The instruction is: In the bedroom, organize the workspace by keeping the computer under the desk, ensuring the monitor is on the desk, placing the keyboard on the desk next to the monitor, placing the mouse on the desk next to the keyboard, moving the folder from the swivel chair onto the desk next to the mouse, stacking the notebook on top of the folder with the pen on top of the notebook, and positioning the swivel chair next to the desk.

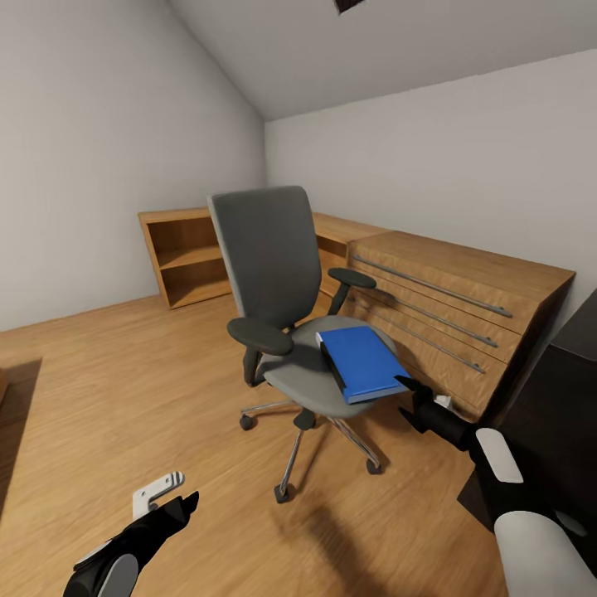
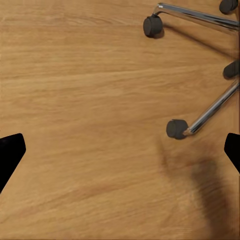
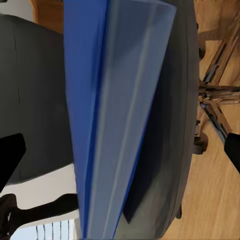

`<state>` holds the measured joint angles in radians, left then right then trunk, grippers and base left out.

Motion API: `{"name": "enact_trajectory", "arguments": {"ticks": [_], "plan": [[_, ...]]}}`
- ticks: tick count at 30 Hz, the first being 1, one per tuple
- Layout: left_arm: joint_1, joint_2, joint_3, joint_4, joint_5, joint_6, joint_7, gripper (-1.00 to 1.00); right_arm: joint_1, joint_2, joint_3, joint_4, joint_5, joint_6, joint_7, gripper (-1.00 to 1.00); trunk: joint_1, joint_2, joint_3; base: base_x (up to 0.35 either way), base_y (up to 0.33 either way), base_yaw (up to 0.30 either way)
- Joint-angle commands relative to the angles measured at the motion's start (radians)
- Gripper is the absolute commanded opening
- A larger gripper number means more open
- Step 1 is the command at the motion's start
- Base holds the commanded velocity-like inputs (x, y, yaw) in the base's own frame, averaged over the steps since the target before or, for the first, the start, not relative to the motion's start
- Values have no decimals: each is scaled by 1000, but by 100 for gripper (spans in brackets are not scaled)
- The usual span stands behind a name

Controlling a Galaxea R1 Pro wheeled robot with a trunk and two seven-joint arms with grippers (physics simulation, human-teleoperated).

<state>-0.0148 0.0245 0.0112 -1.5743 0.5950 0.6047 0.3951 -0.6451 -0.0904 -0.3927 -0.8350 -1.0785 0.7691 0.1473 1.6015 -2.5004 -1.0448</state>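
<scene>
Right gripper [image 1: 408,396]: fingers apart, at the folder's near right edge, nothing clamped.
Left gripper [image 1: 178,497]: low over the floor, fingers apart, empty.
Folder [image 1: 361,361]: flat on the chair [image 1: 274,274] seat, right side.
Risk: a push could roll the chair on its casters, or slide the folder off.
Count: one folder, one chair, two grippers.

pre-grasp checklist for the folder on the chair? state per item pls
1. Folder lies flat on the swivel chair seat: ok.
2. Right gripper at the folder's near edge: ok.
3. Right jaws open around that edge, pale edge centred in the right wrist view: ok.
4. Jaws closed on folder: not ok, not yet gripped.
5. Left gripper open, low over bare floor, away from chair casters: ok.
6. Desk drop spot visible: cannot tell.
</scene>
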Motion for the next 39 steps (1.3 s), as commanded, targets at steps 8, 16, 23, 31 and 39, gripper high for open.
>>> {"name": "enact_trajectory", "arguments": {"ticks": [8, 16, 23, 31, 39], "plan": [[-1, 0, -1, 2, 11, 3, 10, 100, -1, 0, -3, 0, 6, 6, 6, 100, -5, 7, 14, 0, 0, 0], [-1, -1, -2, 3, 10, 3, 10, 100, -1, -1, -3, -1, 8, 6, 5, 100, -21, 35, 26, 0, 0, 0], [-1, -1, -2, 3, 11, 3, 10, 100, -1, -2, -4, 0, 10, 5, 4, 100, -21, 35, 26, 0, 0, 0], [-1, 0, -2, 3, 12, 3, 10, 100, -1, -6, -4, 26, 9, -30, 2, 100, -21, 35, 26, 0, 0, 0], [-1, -1, -2, 3, 11, 3, 9, 100, -1, -10, -2, 57, 10, -88, 3, 100, -21, 35, 26, 0, 0, 0]]}}
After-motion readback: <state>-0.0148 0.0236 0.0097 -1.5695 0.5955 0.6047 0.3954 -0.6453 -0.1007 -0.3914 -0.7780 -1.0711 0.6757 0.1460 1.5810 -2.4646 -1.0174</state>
